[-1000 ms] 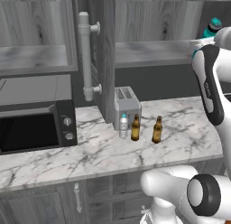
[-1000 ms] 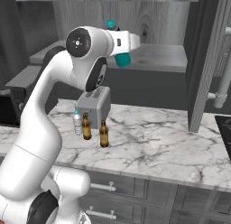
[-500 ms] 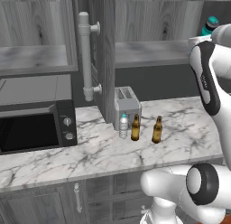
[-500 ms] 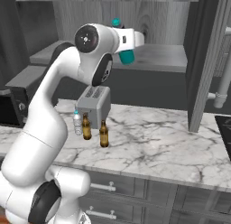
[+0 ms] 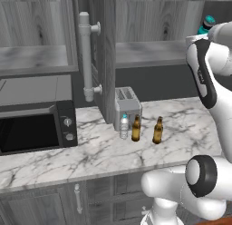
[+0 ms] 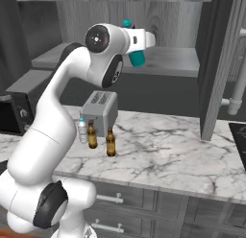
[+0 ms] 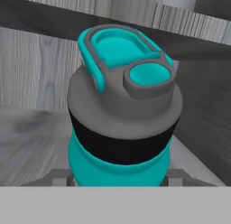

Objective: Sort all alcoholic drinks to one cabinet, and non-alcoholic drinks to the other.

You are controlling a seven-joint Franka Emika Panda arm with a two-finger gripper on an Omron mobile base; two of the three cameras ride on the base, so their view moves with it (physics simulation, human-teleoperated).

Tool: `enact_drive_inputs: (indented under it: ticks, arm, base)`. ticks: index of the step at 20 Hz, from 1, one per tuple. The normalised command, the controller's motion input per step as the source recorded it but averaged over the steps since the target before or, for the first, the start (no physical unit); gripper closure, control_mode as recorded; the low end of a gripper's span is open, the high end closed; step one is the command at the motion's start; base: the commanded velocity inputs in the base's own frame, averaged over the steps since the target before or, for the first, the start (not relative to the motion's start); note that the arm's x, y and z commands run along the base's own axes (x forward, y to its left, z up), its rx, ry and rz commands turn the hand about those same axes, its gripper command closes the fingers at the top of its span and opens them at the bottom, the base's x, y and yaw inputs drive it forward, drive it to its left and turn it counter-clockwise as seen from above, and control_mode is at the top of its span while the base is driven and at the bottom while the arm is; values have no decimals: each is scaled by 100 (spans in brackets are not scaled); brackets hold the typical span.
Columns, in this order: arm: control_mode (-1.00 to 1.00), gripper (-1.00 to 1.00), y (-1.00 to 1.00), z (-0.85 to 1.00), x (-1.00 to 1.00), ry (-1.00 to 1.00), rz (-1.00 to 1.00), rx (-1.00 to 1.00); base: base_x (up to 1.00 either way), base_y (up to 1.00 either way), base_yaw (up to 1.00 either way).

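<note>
Tool [image 6: 139,57] gripped the teal flask [image 7: 122,123] around its rigid lower body; smooth sides looked slippery, likely heavy if full.

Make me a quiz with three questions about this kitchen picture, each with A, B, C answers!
1. Where is the clear water bottle?
A. on the counter by the toaster
B. on top of the microwave
C. on the floor

2. How many brown beer bottles stand on the counter?
A. one
B. two
C. four

3. What is the gripper doing?
A. holding a beer bottle
B. hanging open
C. holding the teal flask

Answers:
1 A, it stands right beside the toaster.
2 B, two brown bottles stand there.
3 C, the flask sits between the fingers, up at the shelf.
</note>
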Motion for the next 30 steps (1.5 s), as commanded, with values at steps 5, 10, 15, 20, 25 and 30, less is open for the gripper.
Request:
enact_drive_inputs:
  ticks: [5, 10, 15, 20, 25, 30]
  arm:
    - [-100, 100, 0, 0, 23, 0, 0, 0]
    - [-100, 100, 0, 0, 23, 0, 0, 0]
    - [-100, 100, 0, 0, 20, 0, 0, 0]
    - [-100, 100, 0, -3, 18, 0, 0, 0]
    - [-100, 100, -2, -5, 18, 0, 0, 0]
    - [-100, 100, -2, -5, 16, 0, 0, 0]
  base:
    - [0, 0, 0]
    - [0, 0, 0]
    - [0, 0, 0]
    - [0, 0, 0]
    - [0, 0, 0]
    - [0, 0, 0]
